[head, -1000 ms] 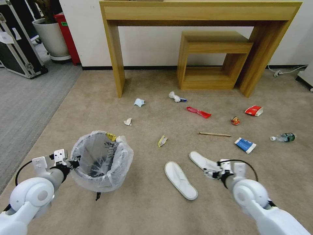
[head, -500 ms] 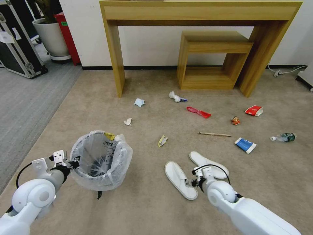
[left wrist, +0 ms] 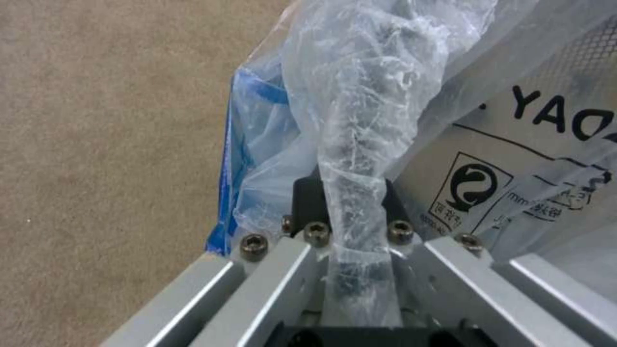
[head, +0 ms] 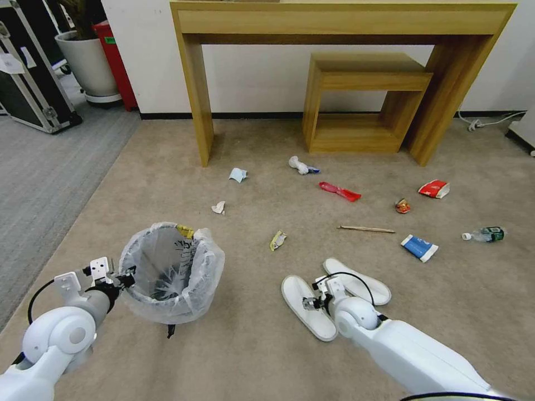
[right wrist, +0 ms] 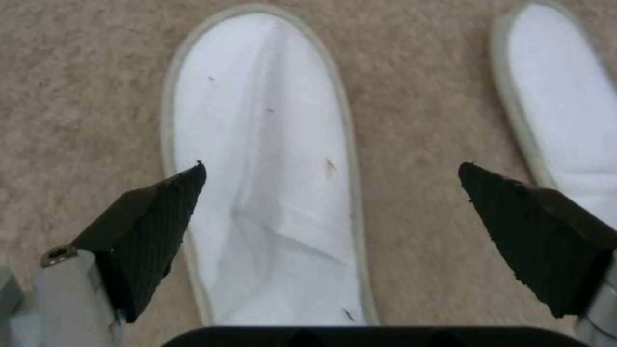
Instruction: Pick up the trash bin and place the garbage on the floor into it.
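The small round dark trash bin (head: 173,273), lined with a crinkly translucent white plastic bag, hangs clear of the beige carpet (head: 251,345), its rim pinched between the closed jaws of the left gripper (head: 125,277); in the left wrist view the bag-covered rim (left wrist: 354,193) runs straight into the clamp. The right gripper (right wrist: 331,212) hovers with jaws spread wide above the nearer flat white slipper (right wrist: 270,164), whose toe end lies between the two black ribbed fingertips (right wrist: 161,217). The second white slipper (right wrist: 566,111) lies just outside one jaw. Farther beyond the jaws lie a wooden stick (head: 366,229), a blue-white carton (head: 419,247) and a clear green-labelled bottle (head: 485,234).
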